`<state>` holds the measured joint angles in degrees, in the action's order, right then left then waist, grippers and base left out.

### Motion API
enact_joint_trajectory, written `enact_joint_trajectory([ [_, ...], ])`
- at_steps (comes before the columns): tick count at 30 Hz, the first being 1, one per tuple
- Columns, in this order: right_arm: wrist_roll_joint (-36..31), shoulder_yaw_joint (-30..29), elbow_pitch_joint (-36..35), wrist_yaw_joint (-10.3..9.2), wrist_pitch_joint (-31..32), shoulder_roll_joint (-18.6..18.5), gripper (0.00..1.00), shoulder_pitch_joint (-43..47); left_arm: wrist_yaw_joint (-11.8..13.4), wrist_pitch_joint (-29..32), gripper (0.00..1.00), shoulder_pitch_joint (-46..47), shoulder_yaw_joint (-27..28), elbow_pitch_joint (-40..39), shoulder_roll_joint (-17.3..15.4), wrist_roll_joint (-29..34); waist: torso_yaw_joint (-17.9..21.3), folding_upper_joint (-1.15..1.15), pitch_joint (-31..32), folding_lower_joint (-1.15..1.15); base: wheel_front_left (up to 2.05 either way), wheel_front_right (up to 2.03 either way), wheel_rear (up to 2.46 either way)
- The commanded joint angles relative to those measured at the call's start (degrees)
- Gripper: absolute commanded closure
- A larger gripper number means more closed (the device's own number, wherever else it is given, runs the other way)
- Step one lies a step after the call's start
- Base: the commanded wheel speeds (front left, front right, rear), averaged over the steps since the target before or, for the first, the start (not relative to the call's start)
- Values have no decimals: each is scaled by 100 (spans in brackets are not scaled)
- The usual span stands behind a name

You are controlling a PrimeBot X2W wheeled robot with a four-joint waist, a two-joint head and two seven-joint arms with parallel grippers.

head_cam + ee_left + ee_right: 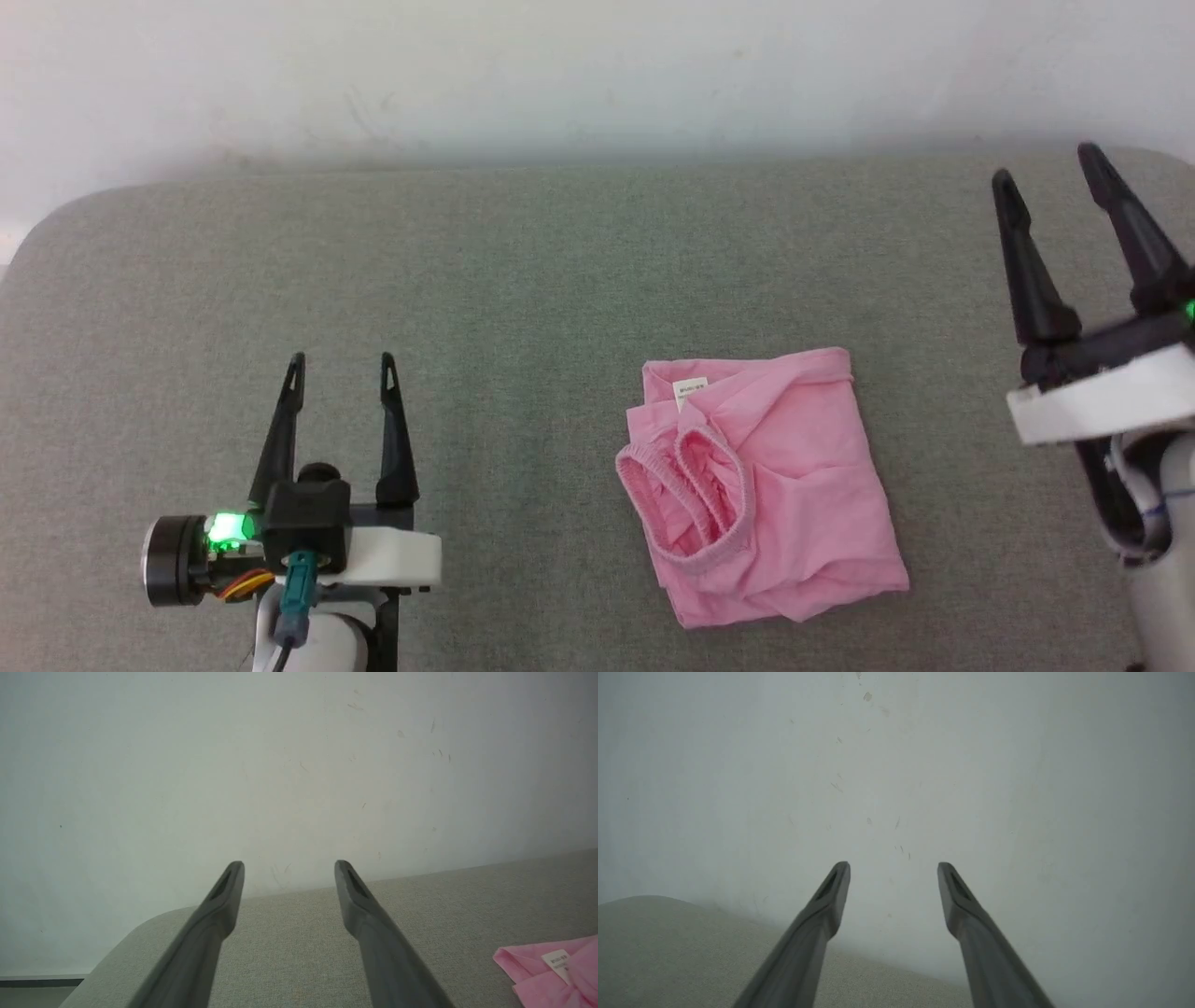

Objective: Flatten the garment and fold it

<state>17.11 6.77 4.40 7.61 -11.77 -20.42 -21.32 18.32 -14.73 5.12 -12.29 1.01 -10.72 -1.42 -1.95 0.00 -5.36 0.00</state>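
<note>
The pink garment [775,485] lies on the grey cushion top [523,261], a bit to the right of the middle and on the near side. It is folded into a small lumpy square. A little white tag [689,387] shows at its far left corner, and two frilly darker pink holes [691,504] sit on its left side.

The left gripper [343,361] hangs over the near left part of the cushion with its two fingers spread wide and nothing between them. The right gripper [1044,163] is at the far right edge, also spread wide and holding nothing. Both are well apart from the cloth.

The cloth looks thin, soft and very light, so I think it will flop and bunch up when lifted. I think it won't break or slip much. The frilly bands look thicker, so they seem a good place to pinch, or else a bare corner on the right.
</note>
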Motion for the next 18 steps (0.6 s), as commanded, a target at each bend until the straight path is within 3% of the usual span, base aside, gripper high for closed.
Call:
enact_joint_trajectory([
  [1,-173,-206,-71,-12,-138,246,0,246,-25,-27,0,2,45,-8,-15,10,12,0,20,0,0,0,0],
  [9,-557,-706,-387,-12,-318,1244,0,1260,-83,-27,0,-114,107,-108,-8,4,19,0,68,0,0,0,0],
  [18,-612,-822,-541,-12,-321,1661,0,1869,-130,-27,0,-259,169,-152,77,-19,-59,0,108,0,0,0,0],
])
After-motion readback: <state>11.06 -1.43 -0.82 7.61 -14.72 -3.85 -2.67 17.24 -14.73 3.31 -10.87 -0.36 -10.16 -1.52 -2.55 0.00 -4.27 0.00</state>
